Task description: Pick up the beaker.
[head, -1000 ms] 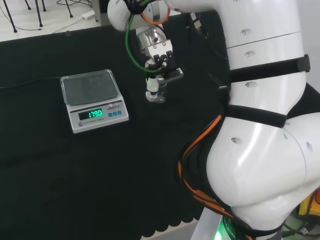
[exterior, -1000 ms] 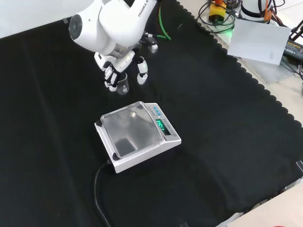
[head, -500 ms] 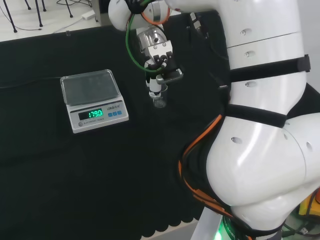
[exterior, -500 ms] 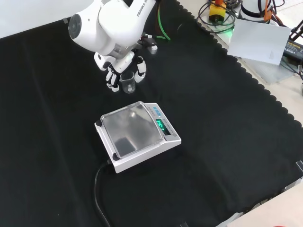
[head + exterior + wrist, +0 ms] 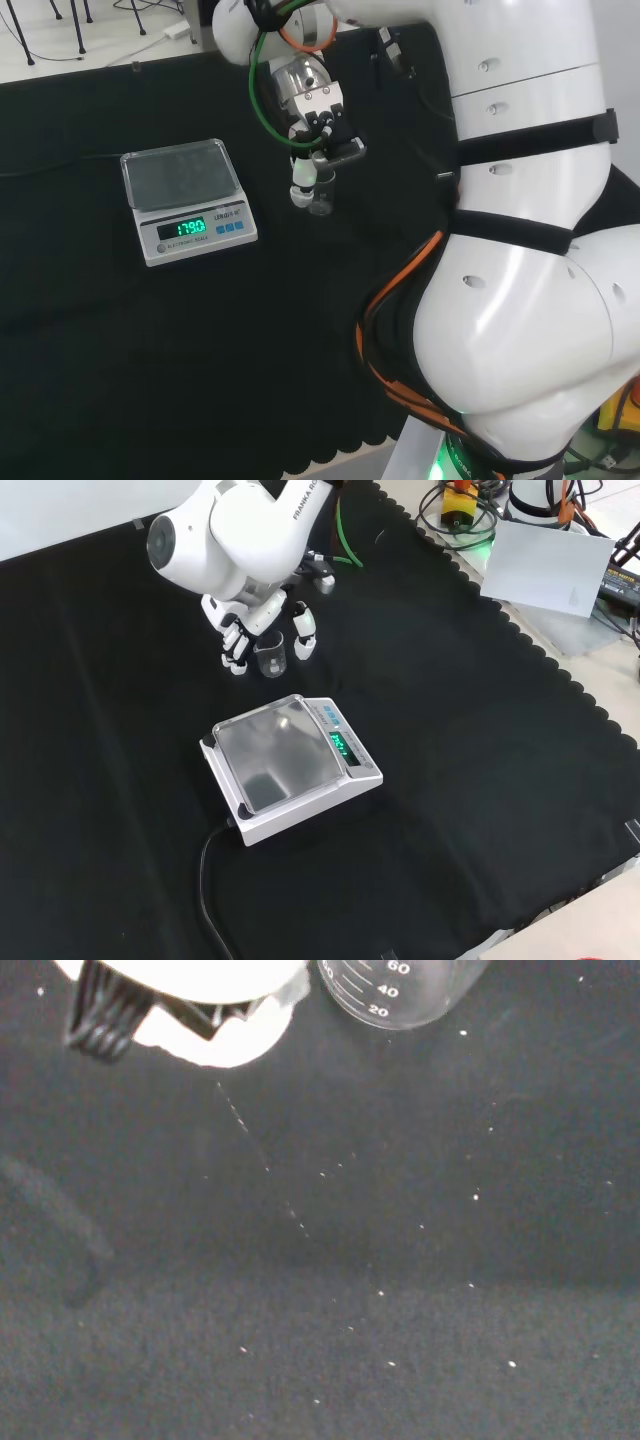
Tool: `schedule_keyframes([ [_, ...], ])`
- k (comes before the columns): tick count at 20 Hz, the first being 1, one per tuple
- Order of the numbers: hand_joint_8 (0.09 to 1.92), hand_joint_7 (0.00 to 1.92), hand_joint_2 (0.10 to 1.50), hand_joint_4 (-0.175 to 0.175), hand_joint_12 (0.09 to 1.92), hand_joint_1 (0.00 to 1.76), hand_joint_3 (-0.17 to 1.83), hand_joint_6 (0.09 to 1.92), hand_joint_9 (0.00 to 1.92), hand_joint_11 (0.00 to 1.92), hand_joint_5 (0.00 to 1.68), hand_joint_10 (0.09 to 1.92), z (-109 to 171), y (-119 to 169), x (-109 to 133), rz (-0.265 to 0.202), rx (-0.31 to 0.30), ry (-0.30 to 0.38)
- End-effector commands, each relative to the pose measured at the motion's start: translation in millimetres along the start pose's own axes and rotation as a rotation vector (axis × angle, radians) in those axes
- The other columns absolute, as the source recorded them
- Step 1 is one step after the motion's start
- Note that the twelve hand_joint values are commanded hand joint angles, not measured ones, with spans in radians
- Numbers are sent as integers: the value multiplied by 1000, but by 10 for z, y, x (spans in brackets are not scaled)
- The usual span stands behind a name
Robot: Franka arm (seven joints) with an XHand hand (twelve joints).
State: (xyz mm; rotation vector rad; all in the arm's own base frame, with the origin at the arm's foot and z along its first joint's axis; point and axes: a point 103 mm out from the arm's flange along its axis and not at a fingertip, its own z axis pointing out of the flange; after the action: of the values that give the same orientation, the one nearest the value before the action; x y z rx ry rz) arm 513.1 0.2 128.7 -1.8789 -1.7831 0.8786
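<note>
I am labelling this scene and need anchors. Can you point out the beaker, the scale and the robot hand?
beaker [image 5: 270, 657], front view, on its clear side wall.
scale [image 5: 270, 753], front view, on the middle of its weighing pan.
robot hand [image 5: 237, 641], front view, on its fingers left of the beaker.

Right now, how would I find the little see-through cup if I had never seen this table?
Find the white scale in the middle of the black cloth. In the front view, look just above it, where the hand reaches down. The beaker stands there between the fingers: a small clear glass with measuring marks on its side, unlike the flat, solid scale.
</note>
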Motion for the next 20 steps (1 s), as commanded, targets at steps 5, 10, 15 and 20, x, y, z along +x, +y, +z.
schedule_keyframes([
  [5,577,0,526,-46,1436,950,567,184,129,176,260,894,10,-96,-160,44,-3,-44],
  [10,700,23,526,-51,1415,958,565,151,246,250,291,877,53,-96,-212,37,7,8],
  [15,755,129,531,-56,1385,1013,598,151,391,323,336,855,137,-60,-219,43,4,12],
  [20,791,314,529,-58,1350,1069,662,215,582,416,424,813,177,-30,-208,47,-29,11],
])
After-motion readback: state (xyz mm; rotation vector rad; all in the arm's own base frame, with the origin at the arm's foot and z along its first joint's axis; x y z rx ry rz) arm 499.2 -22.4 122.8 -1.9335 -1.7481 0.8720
